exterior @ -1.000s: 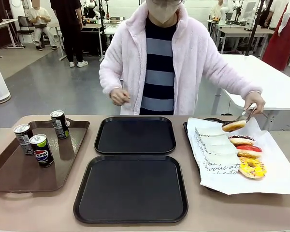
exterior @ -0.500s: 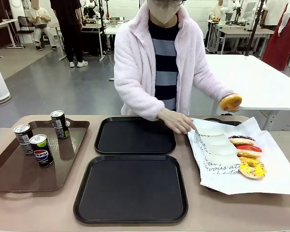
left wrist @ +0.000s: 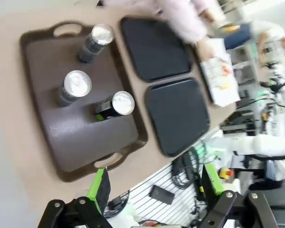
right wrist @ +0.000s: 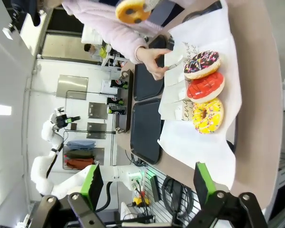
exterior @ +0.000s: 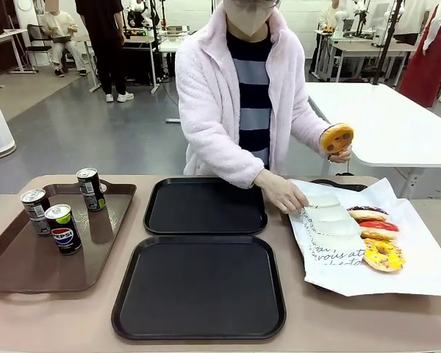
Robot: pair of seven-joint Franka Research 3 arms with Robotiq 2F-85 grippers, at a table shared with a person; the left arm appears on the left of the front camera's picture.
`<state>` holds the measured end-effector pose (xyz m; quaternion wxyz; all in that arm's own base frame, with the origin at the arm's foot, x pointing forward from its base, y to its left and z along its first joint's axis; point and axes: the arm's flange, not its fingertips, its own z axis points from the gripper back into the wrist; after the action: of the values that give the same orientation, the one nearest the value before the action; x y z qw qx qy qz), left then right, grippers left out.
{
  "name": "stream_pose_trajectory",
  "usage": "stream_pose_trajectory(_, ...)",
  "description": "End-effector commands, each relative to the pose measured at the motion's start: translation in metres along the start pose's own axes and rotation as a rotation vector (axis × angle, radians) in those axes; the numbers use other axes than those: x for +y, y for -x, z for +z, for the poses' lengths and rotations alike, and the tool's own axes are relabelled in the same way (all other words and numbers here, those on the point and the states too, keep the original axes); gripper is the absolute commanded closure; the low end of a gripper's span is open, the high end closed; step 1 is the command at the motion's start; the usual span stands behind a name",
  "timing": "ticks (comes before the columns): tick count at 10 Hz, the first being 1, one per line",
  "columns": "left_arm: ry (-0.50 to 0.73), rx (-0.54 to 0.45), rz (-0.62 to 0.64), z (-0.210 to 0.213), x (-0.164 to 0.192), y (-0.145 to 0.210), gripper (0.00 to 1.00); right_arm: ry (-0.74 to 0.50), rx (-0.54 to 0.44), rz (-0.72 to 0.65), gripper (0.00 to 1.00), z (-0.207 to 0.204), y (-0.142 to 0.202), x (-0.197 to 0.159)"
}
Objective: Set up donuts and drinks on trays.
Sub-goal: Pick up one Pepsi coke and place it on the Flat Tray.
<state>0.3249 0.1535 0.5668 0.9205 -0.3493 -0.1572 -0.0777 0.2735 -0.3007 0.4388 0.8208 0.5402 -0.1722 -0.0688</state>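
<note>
Drinks: three slim black Pepsi cans [exterior: 63,229] with silver tops stand upright on a glossy brown plastic tray with handles [exterior: 22,268] at the left of the table. Two are toward its left edge and one is nearer its far rim.
Serving trays: two matte black square plastic trays with raised rims lie in the middle, the far one [exterior: 206,206] just behind the near one [exterior: 198,287].
Donuts at rest: ring donuts lie in a row on a white paper sheet [exterior: 419,272] at the right. The chocolate-glazed one [exterior: 367,213] is farthest, then the red one [exterior: 380,226], and the yellow sprinkled one [exterior: 384,255] is nearest.
Donut in the air: a golden-brown ring donut [exterior: 337,138] is held up above the far right of the table by the person in a pale pink fleece jacket [exterior: 206,95].
Person's lower hand [exterior: 283,193]: rests on the white paper sleeves [exterior: 331,220] at the left edge of the sheet.
Left gripper [left wrist: 156,190]: jaws spread wide, with nothing between them. The cans [left wrist: 115,104] stand beyond the fingers, well apart from them.
Right gripper [right wrist: 148,185]: jaws spread wide and holding nothing. The resting donuts lie beyond the fingers, well apart, and the yellow one [right wrist: 207,115] is the closest.
</note>
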Motion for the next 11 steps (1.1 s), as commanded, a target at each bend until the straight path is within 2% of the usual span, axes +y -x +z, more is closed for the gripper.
stream_pose_trajectory(1,-0.172,0.088,0.057,-0.037,-0.024,-0.022,0.00,-0.010,-0.004,0.000,0.00,0.001,0.000,-0.001)
stream_pose_trajectory(3,-0.352,0.104,0.061,-0.090,-0.044,-0.040,0.00,-0.010,-0.004,0.000,0.00,0.001,0.000,-0.001)
stream_pose_trajectory(4,-0.430,0.110,0.056,-0.122,-0.047,-0.047,0.00,-0.010,-0.004,0.000,0.00,0.001,0.000,-0.001)
stream_pose_trajectory(5,-0.471,0.158,0.072,-0.153,-0.047,-0.050,0.00,-0.010,-0.004,0.000,0.00,0.001,0.000,-0.001)
stream_pose_trajectory(7,-0.602,0.157,0.067,-0.202,-0.044,-0.051,0.00,-0.010,-0.004,0.000,0.00,0.001,0.000,-0.001)
stream_pose_trajectory(9,-0.750,0.134,0.035,-0.236,-0.050,-0.049,0.00,-0.010,-0.004,0.000,0.00,0.001,0.000,-0.001)
stream_pose_trajectory(11,-0.804,0.130,0.006,-0.256,-0.060,-0.044,0.00,-0.010,-0.004,0.000,0.00,0.001,0.000,-0.001)
